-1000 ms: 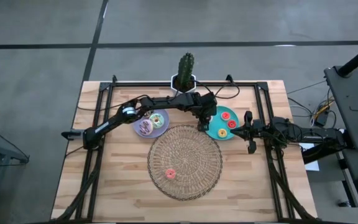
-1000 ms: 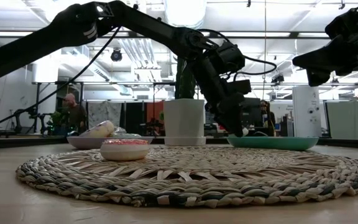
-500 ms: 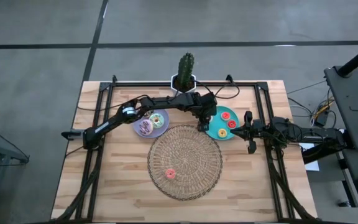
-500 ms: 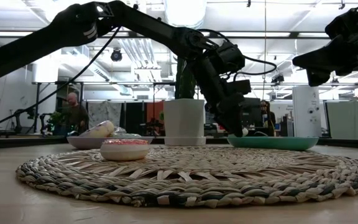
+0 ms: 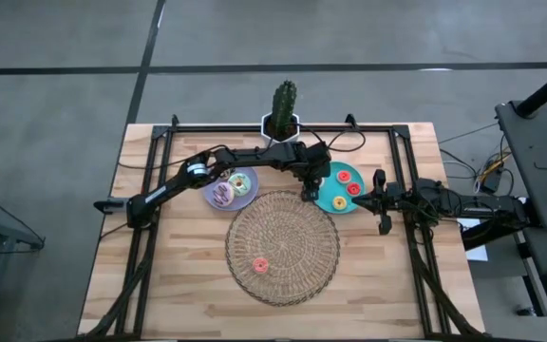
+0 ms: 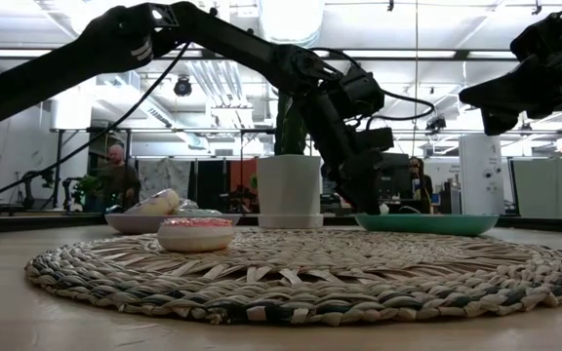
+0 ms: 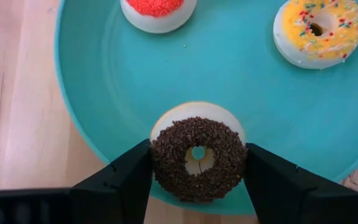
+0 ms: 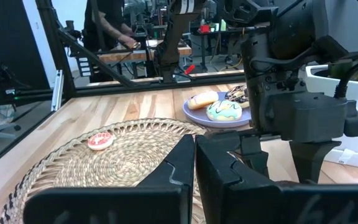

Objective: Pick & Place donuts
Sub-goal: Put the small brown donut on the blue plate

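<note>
The table (image 5: 188, 285) carries a wicker mat (image 5: 282, 247) in the middle, with a lavender plate (image 5: 232, 190) at its far left edge and a teal plate (image 5: 345, 204) at its far right edge. The left arm (image 5: 188, 176) reaches across over the lavender plate to the teal one; the right arm (image 5: 454, 202) waits above the table's right side, its gripper (image 5: 384, 201) just right of the teal plate with fingers pressed together and nothing between them. The left gripper (image 7: 197, 165) is down at the teal plate's near-left rim, its fingers (image 7: 129, 171) clamped on either side of the brown donut (image 7: 197, 155), which sits on the plate. On the same plate lie a yellow donut (image 7: 319, 28) and two red donuts (image 7: 159, 7). A pink donut (image 5: 259, 265) lies on the mat. The lavender plate holds a white-green donut (image 8: 221, 109) and two more beside it.
</note>
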